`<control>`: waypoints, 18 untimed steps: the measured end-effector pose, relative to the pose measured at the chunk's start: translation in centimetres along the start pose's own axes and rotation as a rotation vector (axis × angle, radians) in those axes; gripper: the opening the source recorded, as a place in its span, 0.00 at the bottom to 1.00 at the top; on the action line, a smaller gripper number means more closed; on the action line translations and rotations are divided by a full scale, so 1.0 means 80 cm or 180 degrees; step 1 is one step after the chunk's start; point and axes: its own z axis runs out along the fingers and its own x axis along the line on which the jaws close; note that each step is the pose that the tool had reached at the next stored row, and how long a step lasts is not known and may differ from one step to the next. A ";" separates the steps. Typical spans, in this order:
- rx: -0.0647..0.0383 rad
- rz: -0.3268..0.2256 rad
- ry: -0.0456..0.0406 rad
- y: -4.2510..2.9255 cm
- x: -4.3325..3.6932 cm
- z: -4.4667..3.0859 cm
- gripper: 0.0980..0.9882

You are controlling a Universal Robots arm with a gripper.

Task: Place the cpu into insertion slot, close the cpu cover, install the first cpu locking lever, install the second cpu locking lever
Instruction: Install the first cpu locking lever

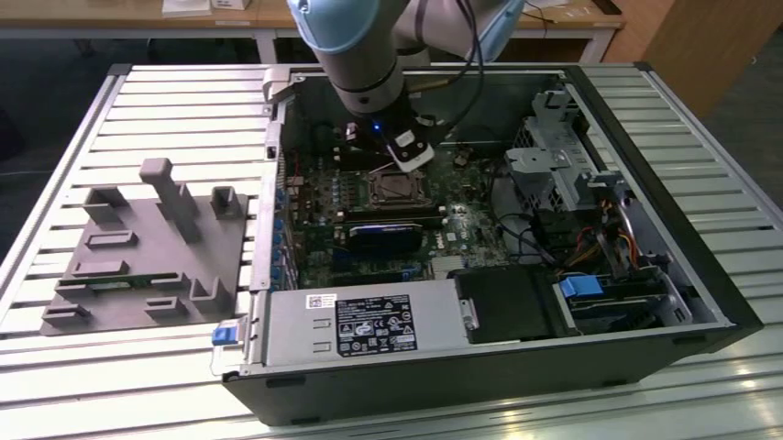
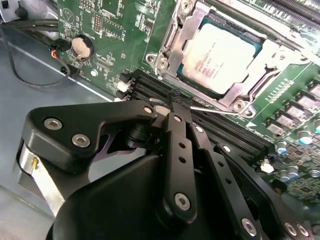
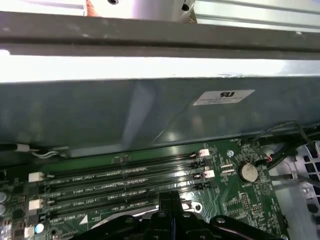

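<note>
The cpu [image 2: 217, 52] lies flat in the insertion slot [image 1: 394, 188] on the green board. The cpu cover [image 2: 272, 50] is down over it, framing its silver top. My gripper [image 2: 179, 111] hangs beside the socket above the memory slots, its black fingers [image 2: 172, 145] pressed together. A thin shiny locking lever rod [image 2: 217, 110] runs from the fingertips along the socket's edge; I cannot tell whether it is clamped or only touched. In the exterior view the gripper [image 1: 404, 158] sits just behind the socket inside the open computer case. The gripper [image 3: 170, 200] also points at the board in the first wrist view.
Long black memory slots [image 3: 125, 182] lie under the gripper, with a coin battery [image 3: 247, 172] near them and the case wall [image 3: 150, 110] close behind. A drive cage [image 1: 575, 174] fills the exterior view's right. The power supply [image 1: 355, 325] is in front, and a grey fixture [image 1: 147, 247] stands left of the case.
</note>
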 end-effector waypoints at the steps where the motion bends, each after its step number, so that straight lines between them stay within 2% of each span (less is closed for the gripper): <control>1: 0.0003 0.0011 -0.0005 0.0012 0.000 0.0010 0.01; 8: 0.0019 0.0063 -0.0027 0.0078 0.003 0.0058 0.01; 18: 0.0070 0.0126 -0.0059 0.0076 0.005 0.0126 0.01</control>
